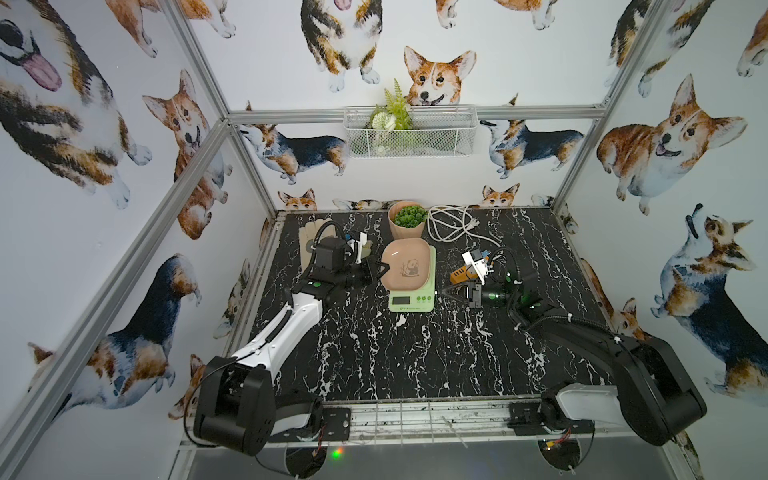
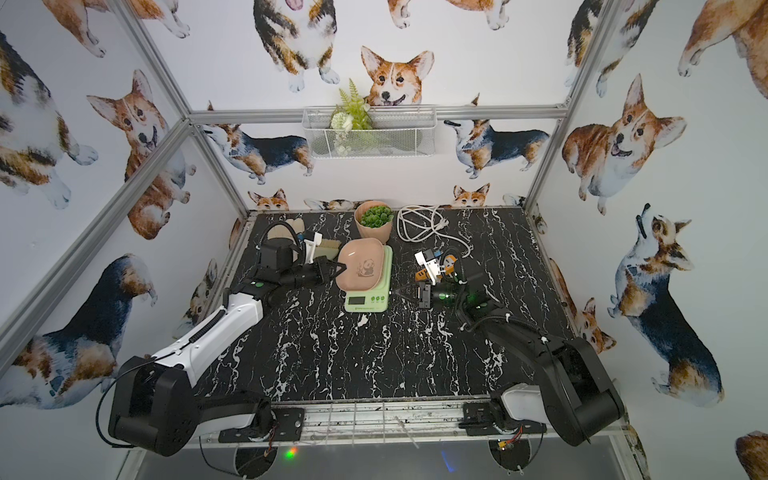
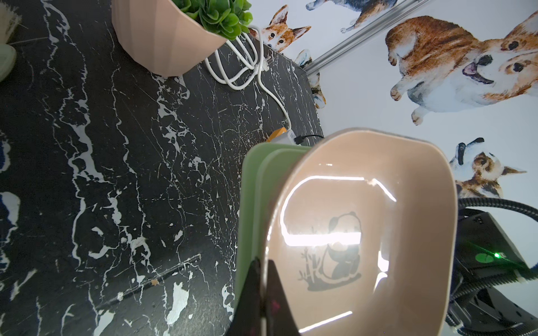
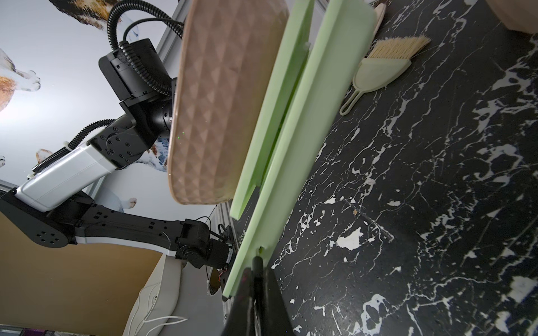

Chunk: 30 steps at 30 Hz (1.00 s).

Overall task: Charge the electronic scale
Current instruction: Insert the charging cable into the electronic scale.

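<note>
The scale [image 1: 412, 297] is set mid-table, its tray [image 1: 399, 257] rim pinched by the closed left gripper [image 1: 383, 270]. What appears to be a black plug [image 4: 257, 263] is clamped in the closed right gripper [image 1: 444, 291] at the scale's side. If pushed misaligned, the scale may be slid or the tray tipped.

The electronic scale [image 1: 412, 306] is pale green, its tray [image 1: 405, 266] pinkish-tan with a panda print; the worktop [image 1: 415, 357] is black, white-veined.

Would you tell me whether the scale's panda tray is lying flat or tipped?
Lying flat: the left hand pinches the rim of the tray, whose underside rests on the green platform.
</note>
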Available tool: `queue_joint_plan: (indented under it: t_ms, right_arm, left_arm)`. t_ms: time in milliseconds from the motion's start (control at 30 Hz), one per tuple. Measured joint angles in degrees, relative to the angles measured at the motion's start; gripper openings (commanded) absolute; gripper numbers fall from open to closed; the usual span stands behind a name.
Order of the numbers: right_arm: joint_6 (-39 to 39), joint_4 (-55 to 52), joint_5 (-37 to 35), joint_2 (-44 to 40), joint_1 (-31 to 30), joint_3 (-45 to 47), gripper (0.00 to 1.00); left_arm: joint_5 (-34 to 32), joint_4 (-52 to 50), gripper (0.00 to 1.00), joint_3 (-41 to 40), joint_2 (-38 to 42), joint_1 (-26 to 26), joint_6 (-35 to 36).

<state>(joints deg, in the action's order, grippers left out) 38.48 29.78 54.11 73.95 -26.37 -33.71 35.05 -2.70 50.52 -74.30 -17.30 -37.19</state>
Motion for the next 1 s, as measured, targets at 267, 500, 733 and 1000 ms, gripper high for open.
queue_joint_plan:
  t_ms: [267, 500, 733, 1000]
  right_arm:
    - [0.5, 0.0, -1.6, 0.0, -0.6, -0.4, 0.00]
    - [1.9, -0.1, -3.8, 0.3, -0.9, -0.6, 0.00]
    - [3.5, 0.0, -4.6, 0.7, -1.0, -1.3, 0.00]
    - [5.0, -0.5, -4.7, 1.2, -1.0, -1.9, 0.00]
  left_arm:
    - [-1.2, 0.6, 0.00, -0.6, 0.7, 0.0, -0.2]
    - [-2.2, 1.6, 0.00, -1.2, 1.5, 0.0, -0.6]
    - [-3.0, 2.0, 0.00, -1.2, 2.7, 0.0, -0.4]
    - [-3.5, 3.9, 0.00, -3.5, 3.0, 0.0, -0.6]
